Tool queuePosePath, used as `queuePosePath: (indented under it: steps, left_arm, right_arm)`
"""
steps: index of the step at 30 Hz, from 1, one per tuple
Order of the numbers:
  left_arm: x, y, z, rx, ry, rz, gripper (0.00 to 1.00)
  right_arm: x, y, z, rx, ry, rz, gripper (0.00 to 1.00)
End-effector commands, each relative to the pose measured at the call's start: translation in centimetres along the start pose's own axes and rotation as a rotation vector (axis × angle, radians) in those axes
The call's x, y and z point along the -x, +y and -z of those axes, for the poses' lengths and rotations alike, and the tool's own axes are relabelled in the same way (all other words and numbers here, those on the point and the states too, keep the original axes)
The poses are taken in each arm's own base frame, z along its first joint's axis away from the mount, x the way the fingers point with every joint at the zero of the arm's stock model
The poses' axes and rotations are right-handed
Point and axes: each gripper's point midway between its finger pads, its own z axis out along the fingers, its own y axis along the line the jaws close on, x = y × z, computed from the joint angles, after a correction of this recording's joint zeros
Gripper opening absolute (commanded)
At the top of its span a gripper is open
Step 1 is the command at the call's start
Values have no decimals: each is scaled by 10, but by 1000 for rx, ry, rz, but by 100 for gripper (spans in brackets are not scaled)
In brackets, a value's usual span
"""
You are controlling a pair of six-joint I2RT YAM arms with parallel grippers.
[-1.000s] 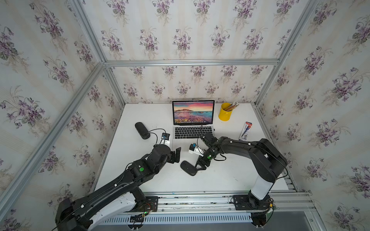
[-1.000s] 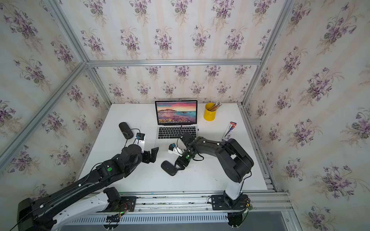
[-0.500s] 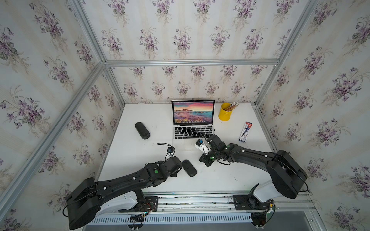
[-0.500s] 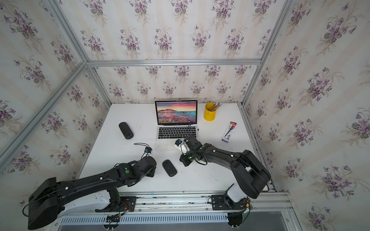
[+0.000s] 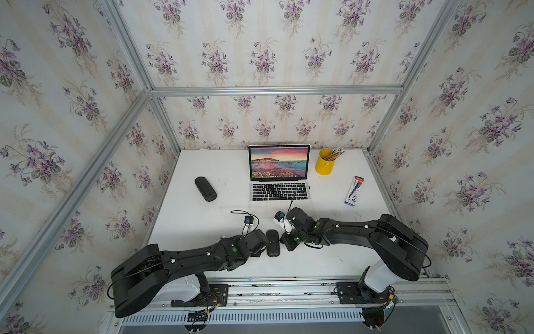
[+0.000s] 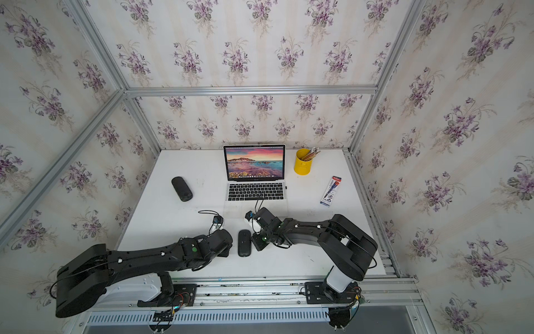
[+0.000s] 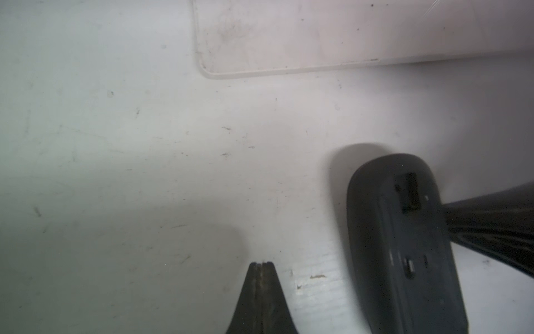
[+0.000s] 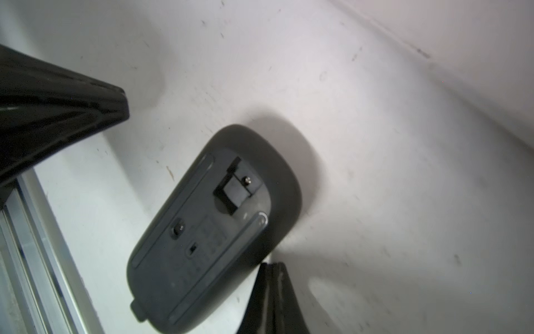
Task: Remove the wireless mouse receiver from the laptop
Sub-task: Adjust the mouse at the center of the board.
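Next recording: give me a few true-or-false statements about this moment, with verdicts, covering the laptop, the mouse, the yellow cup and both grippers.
1. The laptop stands open with its screen lit. True.
2. The black mouse lies underside up on the table, between the two grippers. True.
3. The left gripper is clamped on the black mouse. False: its jaws are shut on nothing, and it sits beside the mouse with a gap between them.
4. The right gripper has its jaws wide open. False: they are pressed together.
5. The yellow cup stands on the left arm's side of the laptop. False: it stands on the right arm's side, near the back of the table.
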Motion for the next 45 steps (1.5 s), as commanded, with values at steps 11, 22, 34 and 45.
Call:
queuePosePath:
  steps: [11, 22, 34, 45]
  left_arm:
    - [22, -54, -31, -70, -30, -58, 0]
    - [20, -59, -35, -75, -29, -78, 0]
    - [55, -93, -38, -97, -105, -218, 0]
    - [79, -73, -24, 36, -176, -235, 8]
  right_arm:
    - [-3, -20, 30, -152, -46, -52, 0]
    - [15, -49, 87, -348, -181, -53, 0]
    - [55, -88, 145, -450, -314, -66, 15]
    - [88, -125, 183, -528, -373, -61, 28]
